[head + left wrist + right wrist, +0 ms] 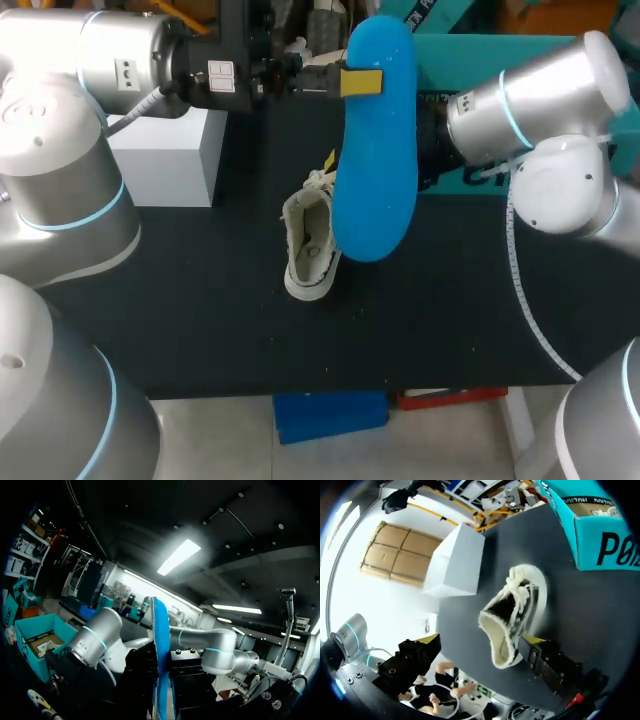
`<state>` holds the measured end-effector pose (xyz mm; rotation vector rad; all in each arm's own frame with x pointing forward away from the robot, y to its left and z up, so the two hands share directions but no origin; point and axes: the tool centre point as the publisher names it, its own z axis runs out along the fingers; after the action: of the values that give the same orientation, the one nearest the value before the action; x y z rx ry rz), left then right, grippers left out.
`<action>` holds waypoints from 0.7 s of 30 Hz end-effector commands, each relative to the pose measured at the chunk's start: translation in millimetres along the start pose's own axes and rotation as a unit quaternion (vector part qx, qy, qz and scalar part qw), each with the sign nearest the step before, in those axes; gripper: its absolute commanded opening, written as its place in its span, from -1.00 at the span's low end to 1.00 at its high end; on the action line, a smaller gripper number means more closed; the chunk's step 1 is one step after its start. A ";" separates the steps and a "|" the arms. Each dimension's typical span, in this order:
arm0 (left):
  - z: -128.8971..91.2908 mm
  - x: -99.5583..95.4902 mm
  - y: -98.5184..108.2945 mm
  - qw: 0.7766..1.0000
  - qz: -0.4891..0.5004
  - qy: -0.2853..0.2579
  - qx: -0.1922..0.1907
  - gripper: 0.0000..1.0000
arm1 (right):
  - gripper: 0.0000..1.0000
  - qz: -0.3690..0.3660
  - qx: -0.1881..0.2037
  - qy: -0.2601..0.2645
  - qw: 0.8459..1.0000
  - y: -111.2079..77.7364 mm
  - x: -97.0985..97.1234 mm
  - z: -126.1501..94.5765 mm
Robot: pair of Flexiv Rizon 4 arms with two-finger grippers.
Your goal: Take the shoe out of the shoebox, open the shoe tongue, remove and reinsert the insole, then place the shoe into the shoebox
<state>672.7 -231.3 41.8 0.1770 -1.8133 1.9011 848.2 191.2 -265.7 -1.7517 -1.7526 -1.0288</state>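
The left claw (352,82) pinches the blue insole (375,150), raised above the black bench (180,300). The right claw (480,640) is spread over the white canvas shoe (310,245) on this bench, near the teal shoebox (605,550).

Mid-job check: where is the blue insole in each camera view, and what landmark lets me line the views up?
Head view: insole at the middle, held up off the table by the left end effector.
Left wrist view: insole edge-on, in that arm's own end effector.
Right wrist view: not in it.
Shared landmark: the teal shoebox, in all three views.
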 end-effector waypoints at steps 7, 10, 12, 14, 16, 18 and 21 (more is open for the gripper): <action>1.0 0.7 0.7 1.000 0.000 -0.002 0.000 -1.00 | 1.00 0.037 -0.013 0.165 0.985 1.3 1.4 -5.6; 1.0 0.7 0.7 1.000 0.000 -0.002 0.000 -1.00 | 1.00 0.045 -0.016 0.194 0.980 1.8 3.1 -8.8; 1.0 0.7 0.7 1.000 0.000 -0.002 0.000 -1.00 | 1.00 0.048 -0.017 0.221 0.974 1.8 3.9 -9.8; 1.0 0.7 0.7 1.000 0.000 -0.002 0.000 -1.00 | 1.00 0.054 -0.018 0.261 0.964 2.0 5.8 -10.2; 1.0 0.7 0.7 1.000 0.000 -0.002 0.000 -1.00 | 1.00 0.051 -0.020 0.261 0.964 2.6 6.4 -10.8; 1.0 0.7 0.7 1.000 0.000 -0.002 0.000 -1.00 | 1.00 0.051 -0.022 0.275 0.960 3.5 7.9 -11.7; 1.0 0.7 0.7 1.000 0.000 -0.002 0.000 -1.00 | 1.00 0.049 -0.024 0.289 0.956 4.7 9.7 -12.8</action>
<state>672.6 -231.3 41.8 0.1769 -1.8134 1.9011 851.7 187.6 -246.4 -1.5249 -1.4007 -1.2523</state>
